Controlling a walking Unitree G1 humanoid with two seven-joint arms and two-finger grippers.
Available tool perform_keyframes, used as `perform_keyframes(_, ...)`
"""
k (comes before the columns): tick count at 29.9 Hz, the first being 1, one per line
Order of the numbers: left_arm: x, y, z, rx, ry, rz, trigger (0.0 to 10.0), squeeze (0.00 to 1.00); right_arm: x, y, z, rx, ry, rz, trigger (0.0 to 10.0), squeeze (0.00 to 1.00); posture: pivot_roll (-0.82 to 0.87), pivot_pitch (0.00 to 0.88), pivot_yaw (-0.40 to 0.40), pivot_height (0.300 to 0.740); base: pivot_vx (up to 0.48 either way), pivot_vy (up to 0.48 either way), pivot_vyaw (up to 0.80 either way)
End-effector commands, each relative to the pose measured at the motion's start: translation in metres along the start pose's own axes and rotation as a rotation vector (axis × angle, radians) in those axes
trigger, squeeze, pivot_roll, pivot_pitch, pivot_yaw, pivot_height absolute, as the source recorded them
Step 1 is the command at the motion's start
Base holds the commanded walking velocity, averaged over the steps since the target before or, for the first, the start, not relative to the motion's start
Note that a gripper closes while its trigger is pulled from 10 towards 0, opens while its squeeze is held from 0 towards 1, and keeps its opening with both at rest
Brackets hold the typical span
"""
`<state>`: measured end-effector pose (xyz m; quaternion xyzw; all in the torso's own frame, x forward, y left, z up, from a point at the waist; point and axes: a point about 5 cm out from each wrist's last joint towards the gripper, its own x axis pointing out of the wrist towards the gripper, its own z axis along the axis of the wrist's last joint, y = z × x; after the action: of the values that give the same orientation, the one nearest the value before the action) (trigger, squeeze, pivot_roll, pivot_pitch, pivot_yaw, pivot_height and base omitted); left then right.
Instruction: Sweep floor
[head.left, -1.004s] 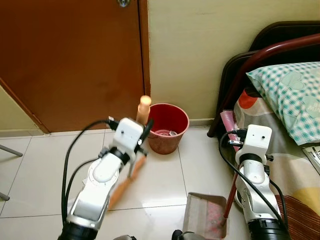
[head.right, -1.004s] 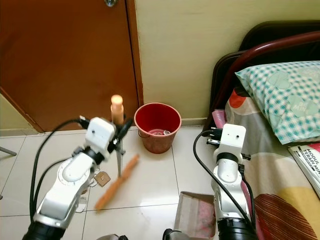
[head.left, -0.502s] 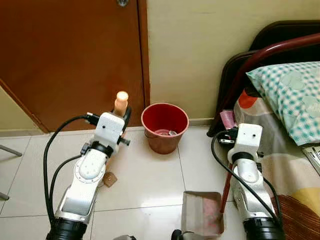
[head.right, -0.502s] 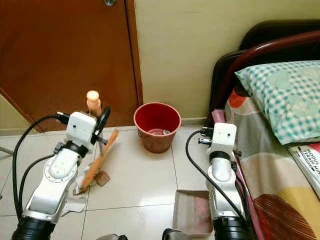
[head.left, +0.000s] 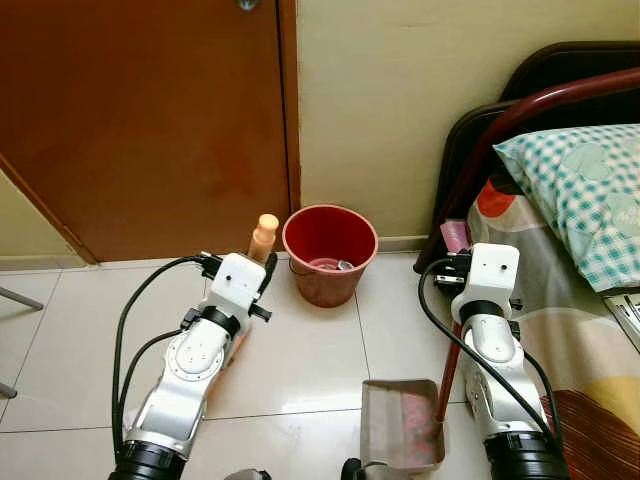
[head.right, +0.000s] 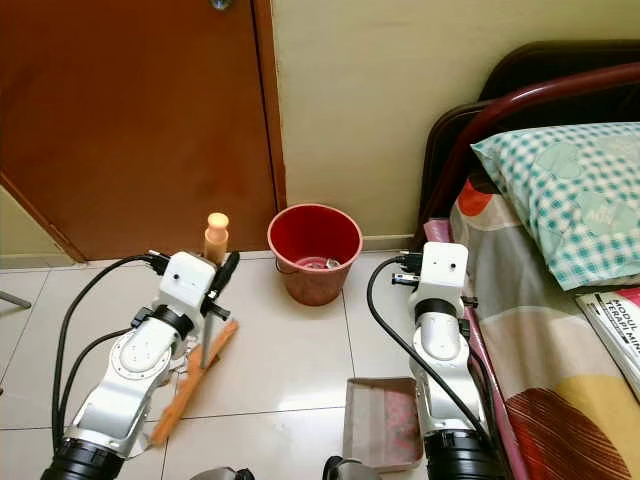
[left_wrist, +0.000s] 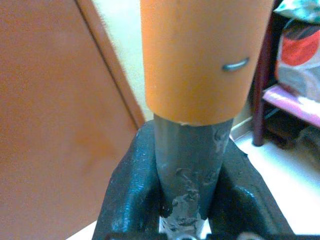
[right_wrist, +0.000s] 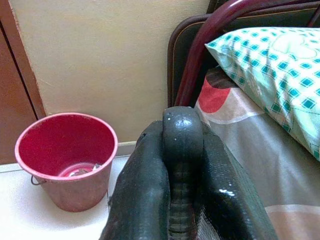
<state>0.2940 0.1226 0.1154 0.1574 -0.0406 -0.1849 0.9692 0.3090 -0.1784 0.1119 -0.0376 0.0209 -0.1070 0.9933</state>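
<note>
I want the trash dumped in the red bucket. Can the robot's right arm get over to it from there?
Probably yes. The right end effector grips the dustpan handle, and bare floor tile separates it from the red bucket; nothing stands between. It may need a step forward.

Bucket (head.left: 329, 254) blocks ahead, bed (head.left: 560, 200) right; tiles (head.left: 300, 360) btwn arms free

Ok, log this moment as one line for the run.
left gripper: shut on broom handle | right gripper: shut on dustpan handle | dustpan: on floor | red bucket: by wall
</note>
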Motion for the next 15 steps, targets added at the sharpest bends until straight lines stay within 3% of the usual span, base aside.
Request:
perform_keyframes(1, 0.005, -0.005, 0.015, -0.011, -0.062, -0.044, 10.0, 0.0, 0.003, 0.006, 0.003, 0.055, -0.009, 0.017, 10.0, 0.0, 0.03, 0.167, 0.0, 0.74, 0.0, 0.0, 0.0)
perform_keyframes(5, 0.006, -0.023, 0.024, -0.091, -0.077, -0.147, 10.0, 0.0, 0.007, 0.008, 0.006, 0.055, -0.015, 0.021, 10.0, 0.0, 0.04, 0.171, 0.0, 0.74, 0.0, 0.0, 0.0)
perform_keyframes(10, 0.003, -0.042, 0.031, -0.127, -0.086, -0.265, 10.0, 0.0, 0.013, 0.01, 0.011, 0.055, -0.028, 0.023, 10.0, 0.0, 0.04, 0.174, -0.001, 0.74, 0.0, 0.0, 0.0)
perform_keyframes(15, 0.002, -0.05, 0.037, -0.162, -0.101, -0.301, 10.0, 0.0, 0.015, 0.009, 0.012, 0.053, -0.031, 0.022, 10.0, 0.0, 0.04, 0.177, -0.001, 0.74, 0.0, 0.0, 0.0)
